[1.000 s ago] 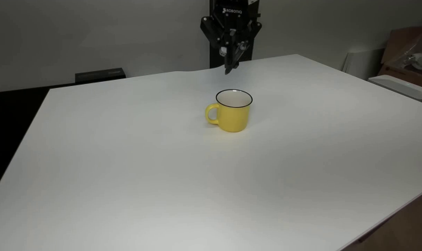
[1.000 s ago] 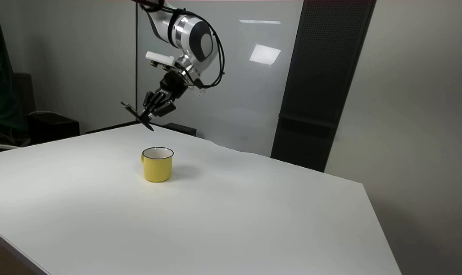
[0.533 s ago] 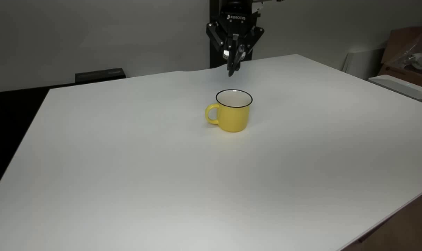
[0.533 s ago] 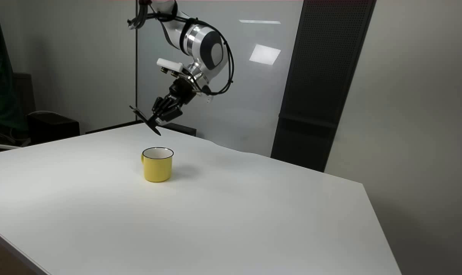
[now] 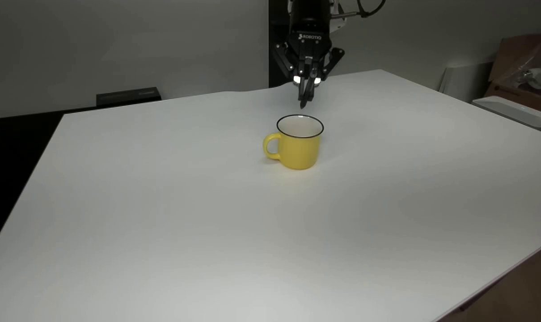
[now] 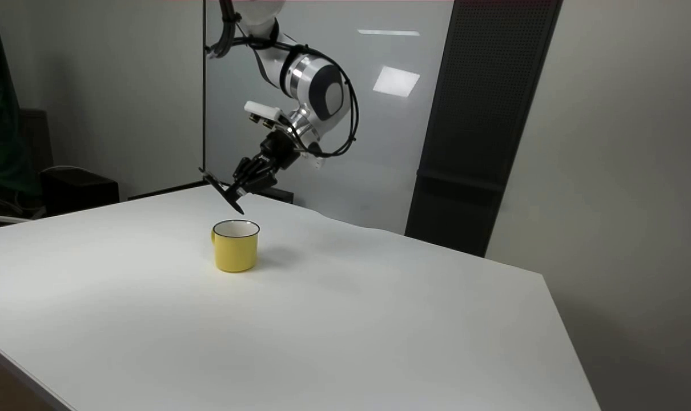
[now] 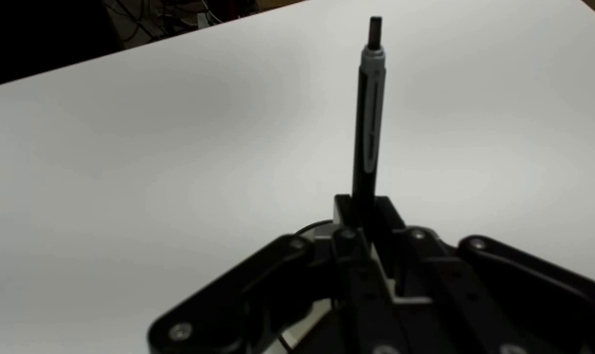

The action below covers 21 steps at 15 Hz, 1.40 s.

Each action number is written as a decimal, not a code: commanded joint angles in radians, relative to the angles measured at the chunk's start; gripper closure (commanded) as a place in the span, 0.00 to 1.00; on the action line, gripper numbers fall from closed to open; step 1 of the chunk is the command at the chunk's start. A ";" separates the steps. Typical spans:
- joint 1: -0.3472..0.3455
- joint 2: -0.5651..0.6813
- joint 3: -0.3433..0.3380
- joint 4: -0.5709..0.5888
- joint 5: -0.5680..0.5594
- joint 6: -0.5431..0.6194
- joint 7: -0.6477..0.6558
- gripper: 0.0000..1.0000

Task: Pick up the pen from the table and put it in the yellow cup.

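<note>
The gripper [image 7: 363,201] is closed around the pen [image 7: 370,113], its two fingers pinching the black barrel (a silver clip shows on it in the wrist view), and the pen hangs in the air above the table [image 5: 163,223]. In that close view it points to twelve o'clock from the fingertips. In an exterior view it is tilted, its upper end between ten and eleven o'clock, its lower tip between four and five, and the arm [image 6: 317,85] extends from one o'clock. The yellow cup [image 5: 299,152] stands upright on the table, its handle at nine o'clock; in both exterior views the pen's lower tip shows at about twelve o'clock from the dark rim, near it but apart. Whether it is straight over the mouth cannot be told. In an exterior view a low dark box [image 5: 127,97] sits past the table's far edge, between nine and ten o'clock from the cup.
</note>
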 commanded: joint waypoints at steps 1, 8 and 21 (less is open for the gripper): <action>-0.021 0.045 0.004 0.065 0.028 -0.040 0.051 0.97; -0.031 0.092 0.012 0.087 0.050 -0.033 0.045 0.97; -0.040 0.148 0.029 0.156 0.064 -0.022 0.031 0.54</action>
